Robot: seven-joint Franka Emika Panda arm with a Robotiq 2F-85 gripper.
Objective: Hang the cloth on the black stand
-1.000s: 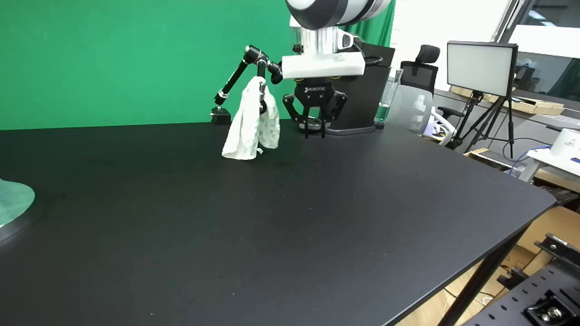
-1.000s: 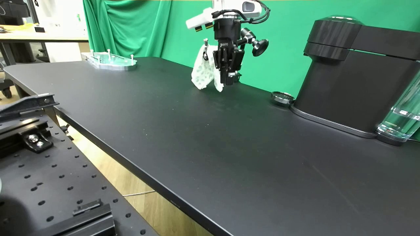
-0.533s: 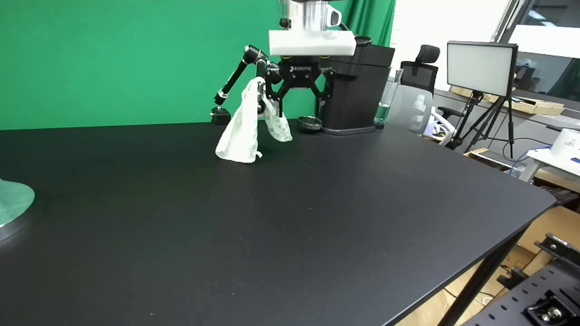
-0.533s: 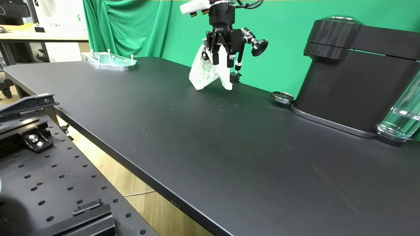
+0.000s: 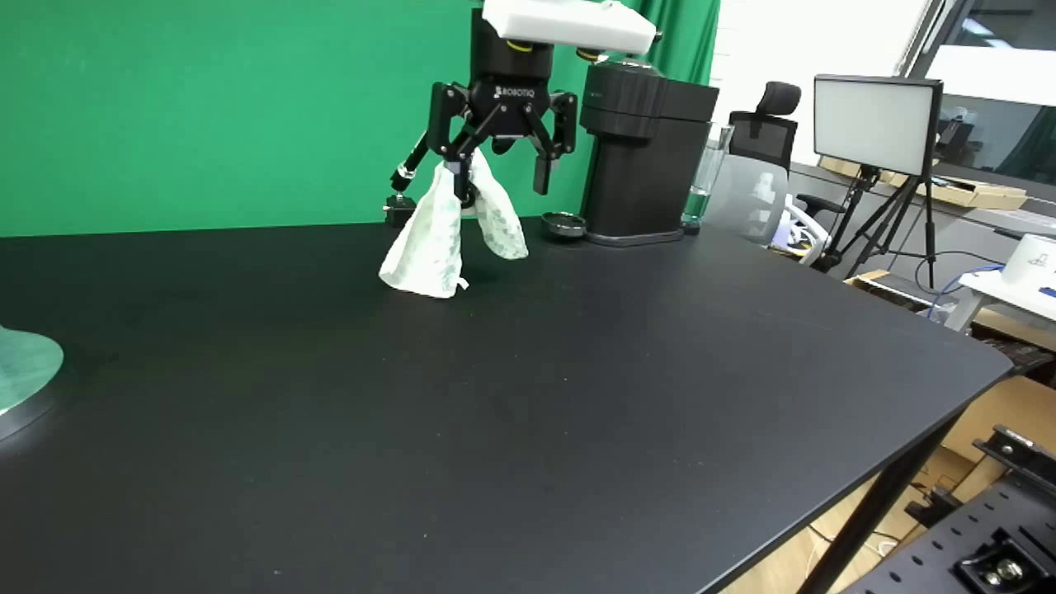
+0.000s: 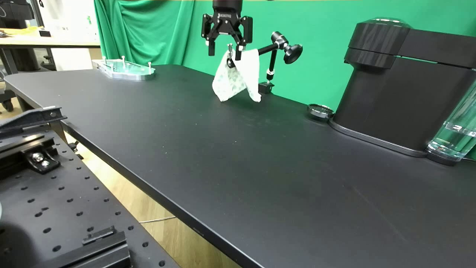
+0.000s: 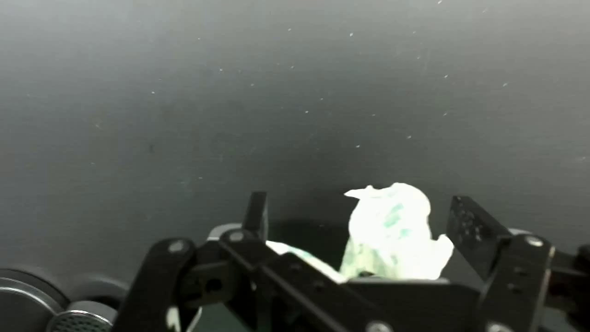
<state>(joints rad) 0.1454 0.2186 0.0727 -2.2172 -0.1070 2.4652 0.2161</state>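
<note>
The white cloth (image 5: pixel 425 247) with pale green marks is draped over the black stand (image 6: pixel 273 63), its two flaps hanging down close above the table. In an exterior view the stand's base (image 5: pixel 400 208) shows behind the cloth. My gripper (image 5: pixel 502 180) is open, pointing down near the top of the cloth; one finger overlaps the cloth in that view. From another angle the gripper (image 6: pixel 225 51) stands above and beside the cloth (image 6: pixel 248 70). In the wrist view the cloth (image 7: pixel 389 221) appears within the wide gap of the gripper (image 7: pixel 364 219), not pinched.
A black coffee machine (image 6: pixel 394 96) with a clear water tank (image 6: pixel 455 134) stands on the table, a small round tray (image 6: pixel 320 111) beside it. A glass-topped platform (image 6: pixel 124 69) sits at the far end. The stand's knob (image 6: pixel 293 54) juts out sideways.
My gripper has risen and shifted left in both exterior views, and its fingers have spread apart. The cloth has swung slightly, its flaps a little further apart. It stays on the stand.
</note>
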